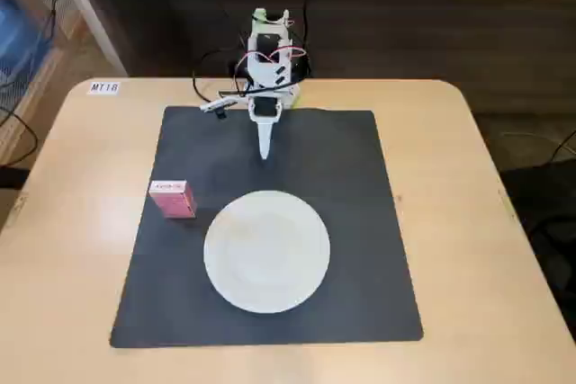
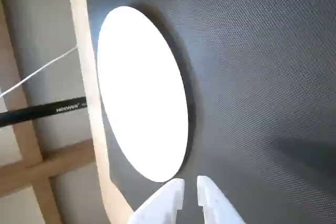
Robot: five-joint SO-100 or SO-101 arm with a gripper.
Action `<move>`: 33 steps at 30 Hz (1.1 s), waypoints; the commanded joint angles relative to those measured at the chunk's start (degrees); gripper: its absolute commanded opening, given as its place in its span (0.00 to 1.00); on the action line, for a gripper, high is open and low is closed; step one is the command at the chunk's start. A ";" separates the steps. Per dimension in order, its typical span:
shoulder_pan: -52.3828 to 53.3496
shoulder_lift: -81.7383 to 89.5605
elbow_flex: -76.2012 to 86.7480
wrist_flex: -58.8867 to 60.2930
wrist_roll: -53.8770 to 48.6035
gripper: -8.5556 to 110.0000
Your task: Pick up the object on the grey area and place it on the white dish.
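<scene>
While one plate (image 1: pixel 266 251) lies empty, one pink box (image 1: pixel 172 198) waits.

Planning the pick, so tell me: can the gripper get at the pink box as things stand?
Probably yes. The box stands alone on the mat, apart from the plate, with bare mat between it and the gripper.

I note a dark grey, near-black mat (image 1: pixel 360 222) on the light wooden table (image 1: pixel 81 258); in the wrist view I see a fine woven dot texture on it. The dish (image 1: pixel 267 251) is plain white, no pattern. The box (image 1: pixel 172 199) near the mat's left edge is pink with a paler label on top. Gripper (image 2: pixel 190 188) fingers white; red and black wiring on the white arm (image 1: pixel 267 65).
</scene>
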 commanded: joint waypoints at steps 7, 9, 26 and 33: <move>-2.81 1.32 0.26 0.26 0.70 0.07; -3.08 1.32 -0.09 0.44 0.35 0.07; 8.70 -39.20 -60.73 5.54 -12.04 0.07; 16.87 -63.02 -82.44 17.23 -14.68 0.07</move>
